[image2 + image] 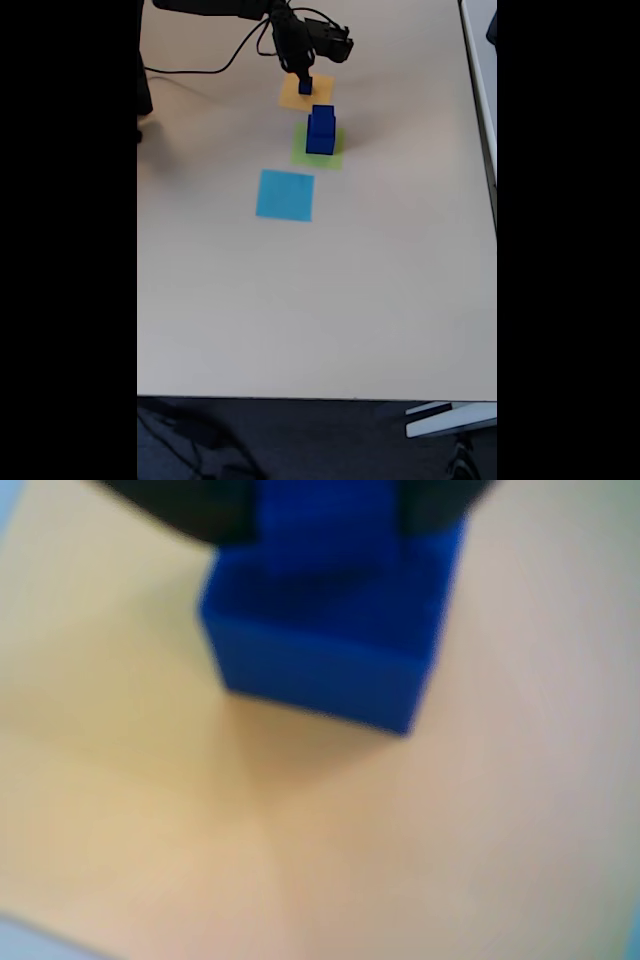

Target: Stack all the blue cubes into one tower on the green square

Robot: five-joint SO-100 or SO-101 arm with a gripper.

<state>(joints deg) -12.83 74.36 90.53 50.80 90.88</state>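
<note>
The wrist view is heavily blurred and soft throughout; the fixed view is bright, evenly lit, small.

an orange-yellow square (306,93) lies near the desk's (300,300) far edge. a light blue square (285,194) lies closer to the middle. a black cable (215,68) trails across the far left part.

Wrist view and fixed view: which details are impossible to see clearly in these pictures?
- Wrist view: whether the pincer grips the small blue cube; blurred, cut off by the top edge.
- Fixed view: how many cubes form the blue stack on the green square; too small.
- Fixed view: whether the small cube touches the orange square; too small.
</note>
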